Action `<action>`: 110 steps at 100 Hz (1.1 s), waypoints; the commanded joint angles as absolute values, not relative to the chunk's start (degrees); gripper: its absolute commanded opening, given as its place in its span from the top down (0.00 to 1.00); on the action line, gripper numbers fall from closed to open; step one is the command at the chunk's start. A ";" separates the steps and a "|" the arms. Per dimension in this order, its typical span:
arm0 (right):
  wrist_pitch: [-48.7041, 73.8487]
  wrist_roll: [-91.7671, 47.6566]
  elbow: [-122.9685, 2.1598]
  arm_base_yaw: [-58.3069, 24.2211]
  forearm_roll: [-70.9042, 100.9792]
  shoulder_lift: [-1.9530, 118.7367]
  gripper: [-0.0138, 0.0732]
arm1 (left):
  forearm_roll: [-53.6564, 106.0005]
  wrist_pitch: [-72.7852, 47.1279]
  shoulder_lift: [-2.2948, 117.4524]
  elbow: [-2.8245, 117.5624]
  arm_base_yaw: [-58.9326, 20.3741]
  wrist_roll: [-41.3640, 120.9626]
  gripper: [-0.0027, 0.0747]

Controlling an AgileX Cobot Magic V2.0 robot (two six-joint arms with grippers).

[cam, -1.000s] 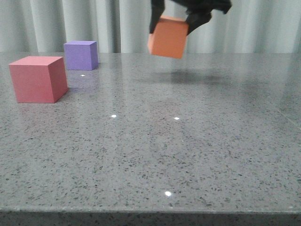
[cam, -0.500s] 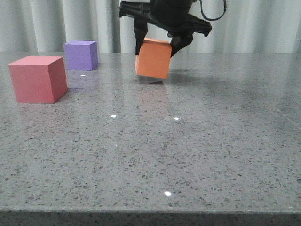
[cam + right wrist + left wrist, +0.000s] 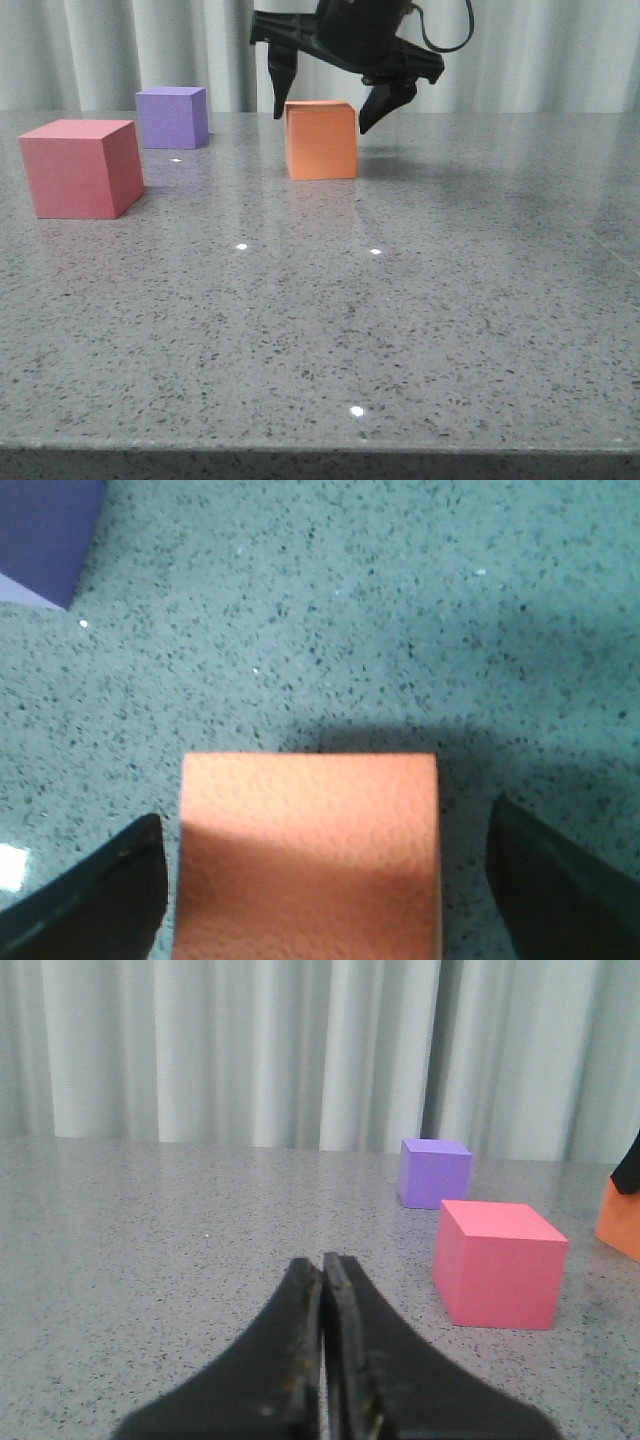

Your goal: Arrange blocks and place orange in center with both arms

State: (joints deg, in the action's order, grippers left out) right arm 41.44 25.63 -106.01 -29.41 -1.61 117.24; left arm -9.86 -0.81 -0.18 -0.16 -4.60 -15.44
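Right gripper (image 3: 326, 105) hangs spread over the orange cube (image 3: 321, 139), fingers clear of both sides; cube flat on the table (image 3: 420, 320), upper centre. Probably light, slightly soft foam: grip opposite flat faces. Left gripper (image 3: 323, 1290) pinched together, empty. Left wrist view shows pinkish-red cube (image 3: 497, 1263) just before purple cube (image 3: 433, 1171).

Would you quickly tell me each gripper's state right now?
Left gripper: closed, holding nothing.
Right gripper: open, straddling the orange cube on the table.
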 commanded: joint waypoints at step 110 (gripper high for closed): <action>36.24 13.08 -67.20 -1.08 -5.36 65.62 0.11 | -9.90 3.85 -2.11 -2.66 -4.48 -15.91 0.99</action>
State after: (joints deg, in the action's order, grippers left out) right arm 41.67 14.37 -71.03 -3.03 -4.11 72.19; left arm -9.86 -0.81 -0.18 -0.16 -4.60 -15.44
